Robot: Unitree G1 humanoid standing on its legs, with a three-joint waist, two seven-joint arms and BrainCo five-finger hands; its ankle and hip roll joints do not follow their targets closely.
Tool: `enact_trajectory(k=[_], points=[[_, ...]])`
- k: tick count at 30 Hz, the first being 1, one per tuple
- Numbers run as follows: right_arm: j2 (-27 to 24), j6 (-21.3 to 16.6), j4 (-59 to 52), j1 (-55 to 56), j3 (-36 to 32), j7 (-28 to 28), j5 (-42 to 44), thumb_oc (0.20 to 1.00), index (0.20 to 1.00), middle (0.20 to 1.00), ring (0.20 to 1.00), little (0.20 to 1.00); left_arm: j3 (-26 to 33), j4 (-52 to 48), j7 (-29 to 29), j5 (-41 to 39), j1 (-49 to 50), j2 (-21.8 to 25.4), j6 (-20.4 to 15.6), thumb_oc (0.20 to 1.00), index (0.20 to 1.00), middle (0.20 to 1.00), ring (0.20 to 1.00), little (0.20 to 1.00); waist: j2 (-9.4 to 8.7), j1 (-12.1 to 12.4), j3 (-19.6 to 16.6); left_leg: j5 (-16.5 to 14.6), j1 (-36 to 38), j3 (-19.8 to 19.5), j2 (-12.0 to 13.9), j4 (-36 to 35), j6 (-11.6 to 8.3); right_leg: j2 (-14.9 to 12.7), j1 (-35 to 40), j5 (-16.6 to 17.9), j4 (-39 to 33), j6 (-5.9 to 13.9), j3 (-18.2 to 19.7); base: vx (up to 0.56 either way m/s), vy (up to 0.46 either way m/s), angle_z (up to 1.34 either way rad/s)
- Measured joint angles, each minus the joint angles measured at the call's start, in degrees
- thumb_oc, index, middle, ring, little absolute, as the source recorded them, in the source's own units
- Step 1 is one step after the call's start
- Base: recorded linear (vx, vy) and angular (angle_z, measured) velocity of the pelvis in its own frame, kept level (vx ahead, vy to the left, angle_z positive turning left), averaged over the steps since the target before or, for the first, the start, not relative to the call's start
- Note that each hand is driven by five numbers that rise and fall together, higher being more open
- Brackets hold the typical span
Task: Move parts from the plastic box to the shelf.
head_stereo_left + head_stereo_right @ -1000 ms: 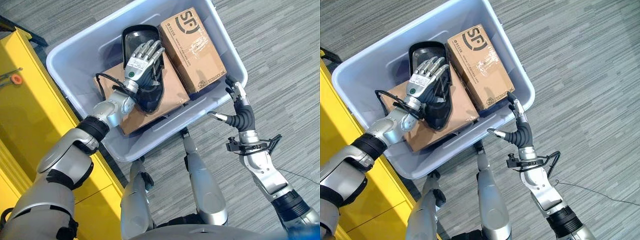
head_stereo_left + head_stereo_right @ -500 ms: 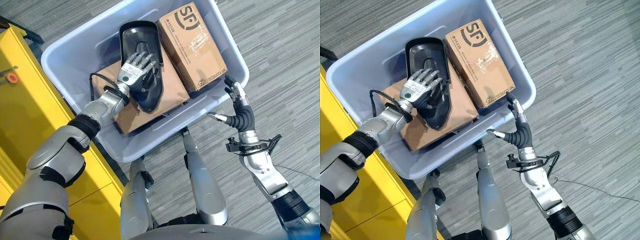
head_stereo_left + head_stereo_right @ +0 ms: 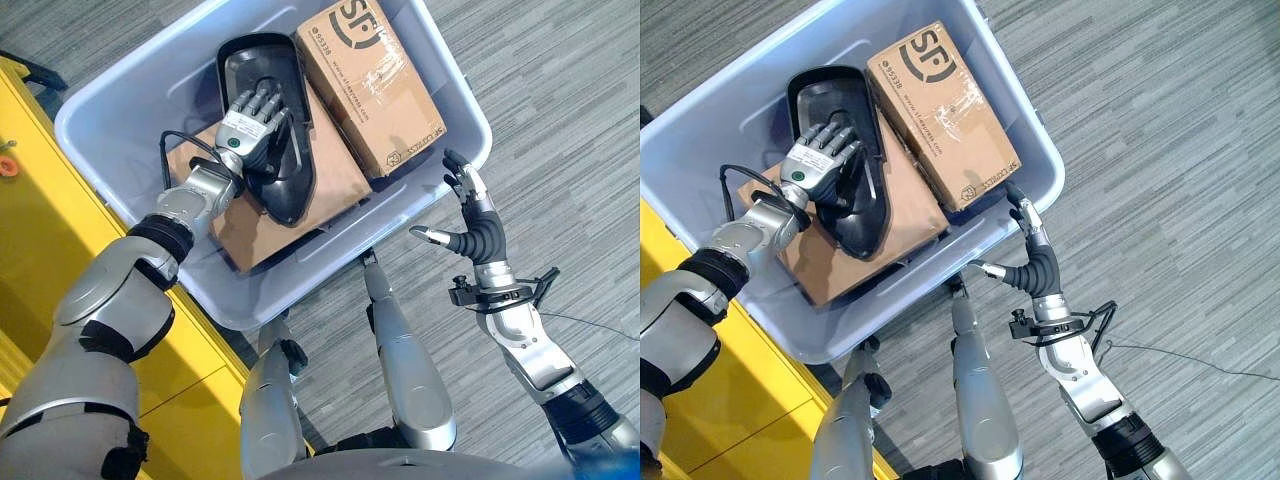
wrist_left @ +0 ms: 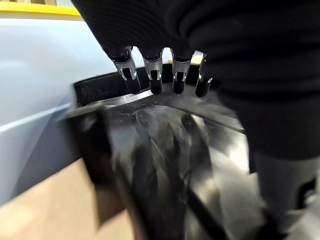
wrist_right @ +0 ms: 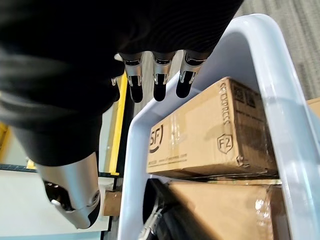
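Left eye view has the left robot hand (image 3: pixel 248 128) held spread above the black car mirror housing (image 3: pixel 268 175) inside the plastic box (image 3: pixel 120 95), right robot hand (image 3: pixel 470 215) open beside its rim; curling round comes next.

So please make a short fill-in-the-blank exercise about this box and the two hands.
1. The left hand hovers over the ____ tray.
2. The tray lies on a box made of ____.
3. The right hand is ____ the plastic box, near its corner.

Missing words: black; cardboard; outside
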Motion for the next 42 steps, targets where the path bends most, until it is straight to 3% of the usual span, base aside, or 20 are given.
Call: enact_trajectory(k=[7,11,13,15,17,24,31,36,42], points=[[0.03,0.05,-1.08,0.38,-0.13,0.89,0.12,1.0,1.0,1.0,1.0,1.0,0.24,4.08,-3.63,-0.65,-2.47,-0.83,1.52,1.0,1.0,1.0,1.0,1.0,-0.02,-1.32,-0.01,0.1,-1.35,0.15,0.28,-0.02,-0.18,0.43,-1.69,0.41,0.01,-0.31,0.16,0.01,-0.002,-0.03],[0.49,0.4,-4.76,7.08,-3.15,4.04,2.81,1.0,1.0,1.0,1.0,1.0,3.92,7.14,-7.64,-4.01,-2.78,-5.37,2.39,1.0,1.0,1.0,1.0,1.0,-0.01,-1.41,-0.09,0.18,-1.16,-0.01,0.38,-0.01,-0.2,0.48,-1.41,0.47,0.01,-0.32,0.12,0.0,-0.031,0.01],[0.92,1.08,-5.24,8.28,-3.76,6.31,5.1,1.0,1.0,1.0,1.0,1.0,10.21,9.98,-9.12,-7.48,-2.65,-9.18,2.94,1.0,1.0,1.0,1.0,1.0,-0.07,-1.39,-1.06,0.22,-1.02,-0.19,0.46,-0.01,-0.2,0.51,-1.13,0.46,0.01,-0.32,-0.12,0.0,-0.013,0.04],[1.0,1.33,-5.07,8.3,-3.68,7.12,6.03,1.0,1.0,1.0,1.0,1.0,9.92,10.29,-11.84,-9.81,-2.14,-9.22,2.99,1.0,1.0,1.0,1.0,1.0,0.01,-1.35,-2.18,0.24,-1.02,-0.19,0.44,-0.02,-0.22,0.5,-1.13,0.46,0.01,-0.31,-0.07,0.0,0.0,0.0],[2.22,1.59,-4.4,8.86,-3.38,8.16,7.98,1.0,1.0,1.0,1.0,1.0,18.62,12.24,-13.69,-18.92,-0.46,-12.0,2.65,1.0,1.0,1.0,1.0,1.0,0.34,-1.48,-3.42,0.31,-0.75,-0.25,0.67,-0.03,-0.33,0.67,-0.84,0.46,0.01,-0.31,-0.15,0.0,0.0,0.0],[2.26,1.67,-4.28,8.86,-1.51,9.47,9.28,1.0,1.0,1.0,1.0,1.0,25.39,13.22,-14.37,-34.31,0.69,-12.88,0.74,1.0,1.0,1.0,1.0,1.0,0.8,-1.49,-4.04,0.48,-0.51,-0.25,0.97,-0.06,-0.47,0.99,-0.64,0.54,0.0,-0.41,-0.15,0.0,0.0,0.0],[2.23,1.67,-4.25,8.25,-0.09,7.59,9.5,1.0,1.0,1.0,1.0,1.0,38.0,12.9,-12.17,-55.06,3.39,-15.66,-3.21,1.0,1.0,1.0,1.0,1.0,1.03,-1.51,-4.22,0.52,0.29,-0.16,1.28,-0.29,-0.55,1.29,-0.02,0.6,0.0,-0.48,-0.07,0.0,0.004,-0.01],[2.25,2.06,-2.13,5.77,0.21,4.9,8.92,1.0,1.0,1.0,1.0,1.0,42.32,7.3,-12.01,-70.75,7.53,-17.68,-6.38,1.0,1.0,1.0,1.0,1.0,1.04,-1.33,-4.26,0.42,0.67,-0.06,1.25,-0.3,-0.71,1.34,0.24,0.57,-0.01,-0.46,0.09,0.0,0.007,0.0],[2.21,2.43,-1.95,3.96,1.04,3.39,8.82,1.0,1.0,1.0,1.0,1.0,42.03,4.17,-11.97,-73.84,10.4,-18.28,-6.96,1.0,1.0,1.0,1.0,1.0,1.02,-1.25,-4.27,0.42,0.68,-0.08,1.23,-0.3,-0.71,1.3,0.27,0.57,-0.01,-0.47,0.08,0.0,0.0,0.0]])
